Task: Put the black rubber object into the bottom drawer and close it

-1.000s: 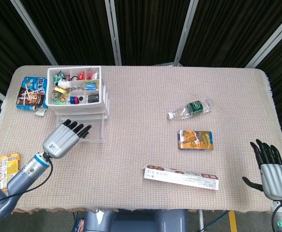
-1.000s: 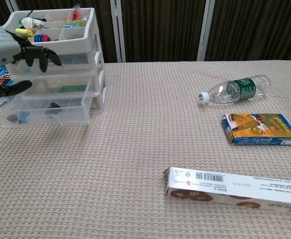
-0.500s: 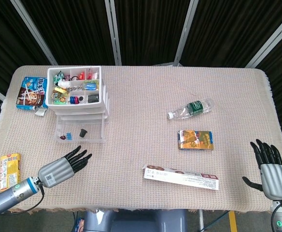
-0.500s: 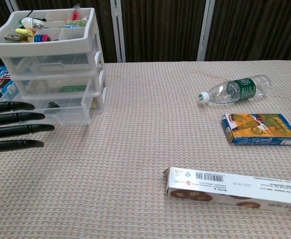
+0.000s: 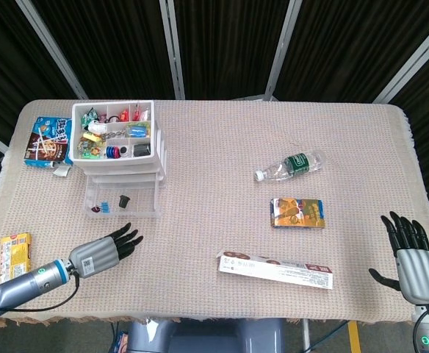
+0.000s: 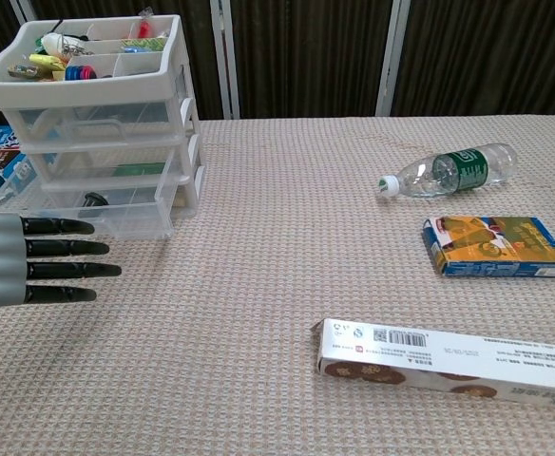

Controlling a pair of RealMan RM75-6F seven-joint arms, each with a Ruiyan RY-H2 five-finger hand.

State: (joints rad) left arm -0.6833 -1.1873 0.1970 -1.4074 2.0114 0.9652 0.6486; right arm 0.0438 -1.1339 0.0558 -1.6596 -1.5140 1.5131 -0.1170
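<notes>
The white drawer unit [image 5: 117, 144] stands at the table's far left, its top tray full of small items. Its clear bottom drawer [image 5: 121, 211] is pulled out toward me. Inside it lies the small black rubber object [image 5: 125, 199], seen through the drawer's clear wall in the chest view [image 6: 94, 199]. My left hand [image 5: 101, 252] hovers in front of the drawer, empty, fingers straight and pointing right; the chest view shows this hand [image 6: 26, 274] low at the left edge. My right hand [image 5: 413, 257] is at the front right corner, fingers spread, holding nothing.
A plastic bottle [image 5: 289, 165] lies right of centre, an orange snack box [image 5: 297, 212] below it, and a long biscuit box [image 5: 275, 270] near the front edge. A blue packet [image 5: 47, 142] sits left of the drawers, a yellow packet [image 5: 14, 254] at the front left.
My left hand drew back from the drawer front toward the table's near edge, uncovering the open bottom drawer with the black object inside. The right hand stayed put.
</notes>
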